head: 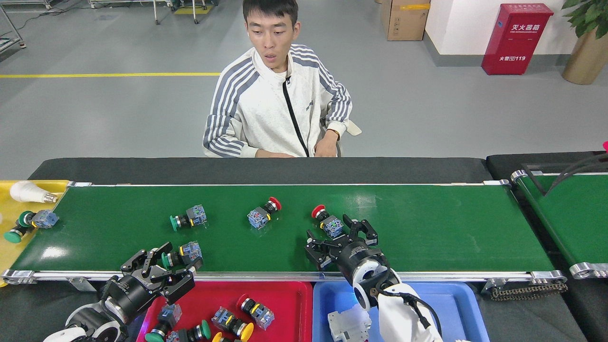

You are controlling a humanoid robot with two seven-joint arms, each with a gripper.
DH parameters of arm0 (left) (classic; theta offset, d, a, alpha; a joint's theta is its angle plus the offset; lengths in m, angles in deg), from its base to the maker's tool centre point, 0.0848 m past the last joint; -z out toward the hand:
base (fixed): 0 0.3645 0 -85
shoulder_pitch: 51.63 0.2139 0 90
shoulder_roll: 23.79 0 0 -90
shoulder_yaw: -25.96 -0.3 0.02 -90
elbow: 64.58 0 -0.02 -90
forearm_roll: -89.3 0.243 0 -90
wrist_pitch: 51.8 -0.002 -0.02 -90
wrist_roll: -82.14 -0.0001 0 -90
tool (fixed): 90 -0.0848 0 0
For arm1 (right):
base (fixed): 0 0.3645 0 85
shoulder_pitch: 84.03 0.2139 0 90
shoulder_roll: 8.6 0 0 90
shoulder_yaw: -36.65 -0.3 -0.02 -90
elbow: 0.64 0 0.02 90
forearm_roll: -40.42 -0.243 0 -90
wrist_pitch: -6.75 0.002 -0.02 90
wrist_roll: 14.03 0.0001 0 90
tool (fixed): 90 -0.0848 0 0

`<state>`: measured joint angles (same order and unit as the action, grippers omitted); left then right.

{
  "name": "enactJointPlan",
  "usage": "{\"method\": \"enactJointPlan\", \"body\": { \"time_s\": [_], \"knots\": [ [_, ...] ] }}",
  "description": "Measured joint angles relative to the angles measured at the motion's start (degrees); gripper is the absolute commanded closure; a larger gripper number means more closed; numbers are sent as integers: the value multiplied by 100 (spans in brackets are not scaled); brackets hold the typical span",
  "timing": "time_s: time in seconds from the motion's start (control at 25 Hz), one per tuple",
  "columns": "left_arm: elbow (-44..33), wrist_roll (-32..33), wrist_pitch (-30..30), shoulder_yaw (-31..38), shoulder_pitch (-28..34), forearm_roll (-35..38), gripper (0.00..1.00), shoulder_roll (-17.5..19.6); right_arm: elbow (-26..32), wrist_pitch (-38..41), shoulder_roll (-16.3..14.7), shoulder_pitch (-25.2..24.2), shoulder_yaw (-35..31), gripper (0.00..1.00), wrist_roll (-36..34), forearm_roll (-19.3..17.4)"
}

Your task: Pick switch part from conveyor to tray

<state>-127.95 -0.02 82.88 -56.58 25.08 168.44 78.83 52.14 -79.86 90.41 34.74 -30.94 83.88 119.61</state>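
Note:
The conveyor [451,228] carries several switch parts. A green-capped switch part [183,253] lies near the front rail, and my left gripper [176,264] stands open with its fingers on either side of it. My right gripper [334,233] is open over the belt, its tips just short of a red-capped switch part [327,221]. Further back lie another red-capped part [264,212] and a green-capped one [188,217]. Below the front rail, the red tray [285,290] holds several switch parts. The blue tray [451,304] holds a white part [349,325].
A yellow tray [9,251] at the belt's left end holds a bulb [31,191] and green-capped switch parts [33,221]. A person [278,104] sits behind the black table. A second green belt [570,213] stands at the right.

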Motion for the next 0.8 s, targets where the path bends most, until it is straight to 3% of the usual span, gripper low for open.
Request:
{"method": "enactJointPlan", "body": {
  "time_s": [0.08, 0.12, 0.2, 0.28, 0.36, 0.4, 0.44, 0.48, 0.52, 0.56, 0.6, 0.64, 0.68, 0.72, 0.8],
  "knots": [
    [184, -33, 13, 20, -81, -14, 92, -2, -101, -5, -1, 60, 99, 55, 3, -119],
    [225, -42, 19, 28, -102, -27, 95, -11, -125, -12, -1, 101, 209, 75, 5, -140],
    [212, -43, 21, 33, -89, -71, 96, -62, -143, -22, -1, 130, 356, 93, 8, -156],
    [-155, -52, 24, -19, 88, -200, 95, -108, -142, -21, 0, 132, 397, 97, 10, -166],
    [-947, -54, 24, -32, 574, -308, 87, -113, -131, -21, -1, 131, 413, 98, 2, -167],
    [-1348, -54, 24, -35, 875, -332, 69, -113, -113, -28, -1, 131, 424, 98, -1, -172],
    [-1776, -51, 24, -34, 1274, -361, 35, -112, -82, -47, -3, 121, 439, 98, -1, -179],
    [-2173, -44, 24, -23, 1641, -371, 11, -113, 5, -41, -12, 83, 463, 98, -1, -180],
    [-2461, -35, 24, -6, 2006, -374, 3, -124, 217, -10, -38, -7, 527, 97, -4, -181],
    [-2732, -32, 24, 7, 2367, -374, 2, -171, 564, 116, -111, -176, 665, 96, -15, -181],
    [-2902, -28, 24, 11, 2618, -374, 1, -258, 914, 288, -218, -394, 826, 91, -21, -181],
    [-3009, -22, 22, 11, 2802, -372, 1, -362, 1367, 572, -382, -672, 984, 81, -28, -181],
    [-3059, -18, 17, 12, 2876, -367, 1, -442, 1881, 898, -599, -1013, 1102, 46, -29, -180],
    [-3082, -17, 13, 30, 2877, -365, 1, -486, 2267, 1193, -764, -1302, 1138, 2, -32, -179],
    [-3120, -14, 8, 210, 2864, -363, 1, -522, 2792, 1675, -929, -1784, 1165, 0, -31, -167]
  ]
}}
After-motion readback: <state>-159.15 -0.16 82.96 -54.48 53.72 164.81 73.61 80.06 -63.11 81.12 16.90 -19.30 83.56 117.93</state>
